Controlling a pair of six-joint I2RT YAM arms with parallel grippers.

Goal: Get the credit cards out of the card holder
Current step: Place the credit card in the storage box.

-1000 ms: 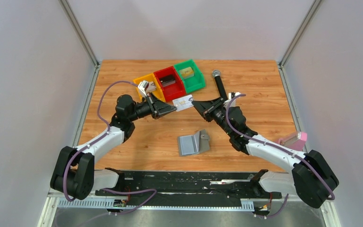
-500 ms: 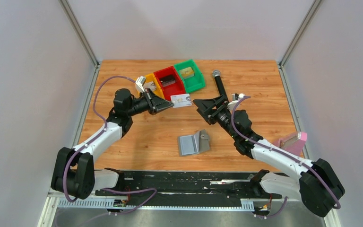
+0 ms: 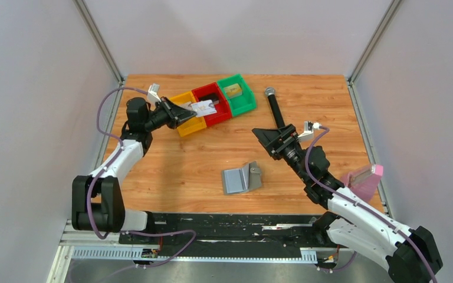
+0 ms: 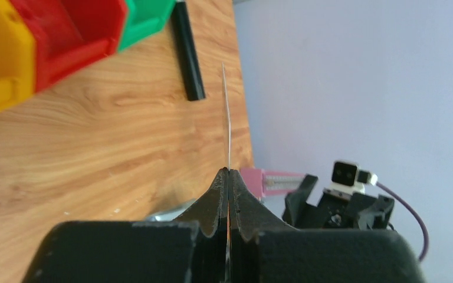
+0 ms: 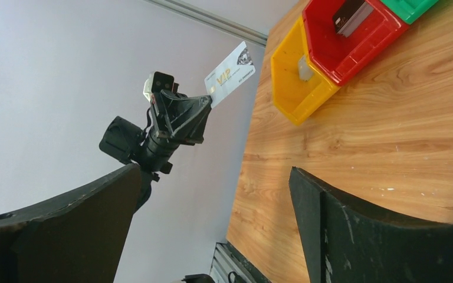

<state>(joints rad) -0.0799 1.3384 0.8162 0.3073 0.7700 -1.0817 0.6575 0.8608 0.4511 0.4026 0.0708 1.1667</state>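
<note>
One white card (image 3: 203,108) noted, pinched at a short end by the shut left gripper (image 3: 192,112), held in the air over the yellow bin (image 3: 187,125) and red bin (image 3: 212,112). Seen edge-on from the left wrist, so a thin hold only; could slip or swivel on a quick wrist turn, or flutter past a bin wall if dropped from this height. Right gripper (image 3: 273,131) spread wide, holding nothing, above the table (image 3: 171,171) near the black rod (image 3: 275,109); might knock that rod on reaching down. Card holder (image 3: 242,178) lying on the table, one flap raised, well apart from both arms and unpinned; likely to stay put. Counted: three bins, one tan-gold card (image 3: 233,90) in the green bin (image 3: 245,101), one card holder, one rod, one pink item (image 3: 365,175) at the right edge. Dark piece in red bin: cannot tell what.
</note>
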